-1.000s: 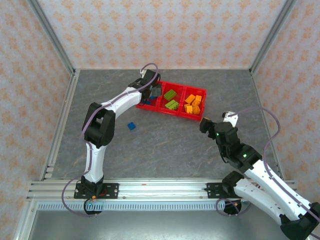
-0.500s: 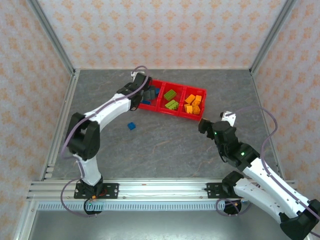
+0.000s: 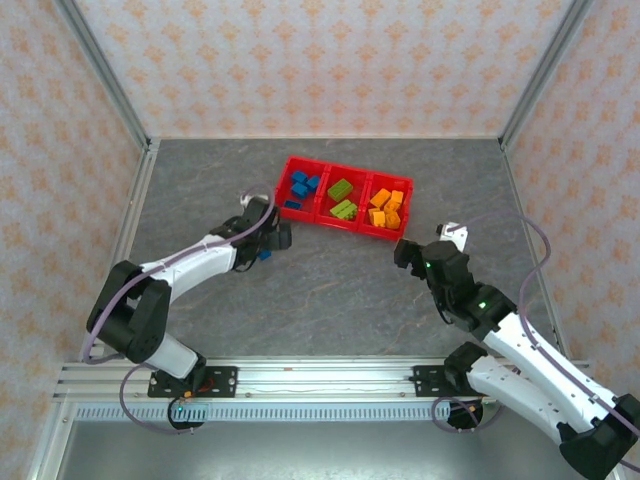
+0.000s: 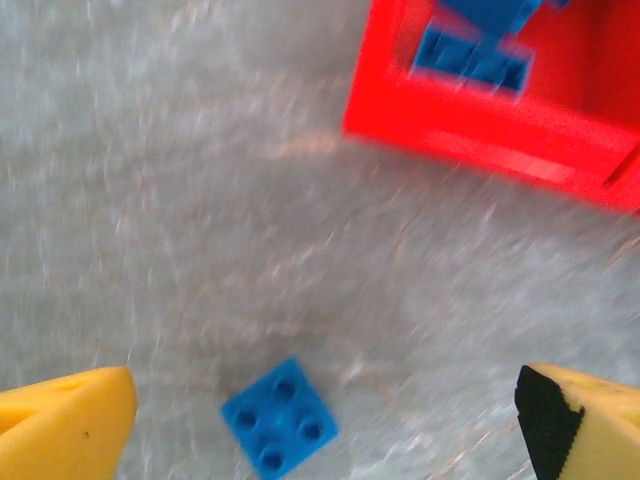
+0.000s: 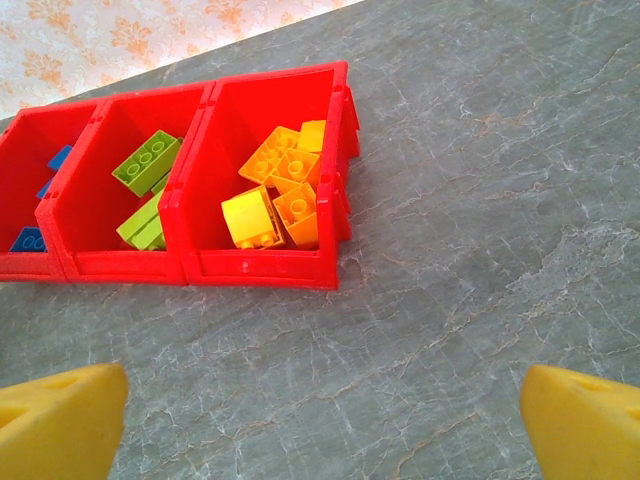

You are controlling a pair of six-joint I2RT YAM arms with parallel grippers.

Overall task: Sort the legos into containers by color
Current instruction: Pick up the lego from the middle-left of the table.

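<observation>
One blue brick [image 4: 279, 417] lies on the grey table [image 3: 340, 290], near and left of the red tray [image 5: 260, 268]. The left claw [image 3: 270, 238] hangs over it, spread wide and empty. The tray's left bin holds blue bricks [image 3: 298, 187], the middle green bricks [image 3: 342, 198], the right orange bricks [image 5: 275, 200]. The right claw [image 3: 405, 250], also wide and empty, sits near the tray's right end.

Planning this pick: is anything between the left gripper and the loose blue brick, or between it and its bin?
Nothing visible. The open left gripper hangs over the blue brick; only bare table and the red tray's wall lie ahead.
</observation>
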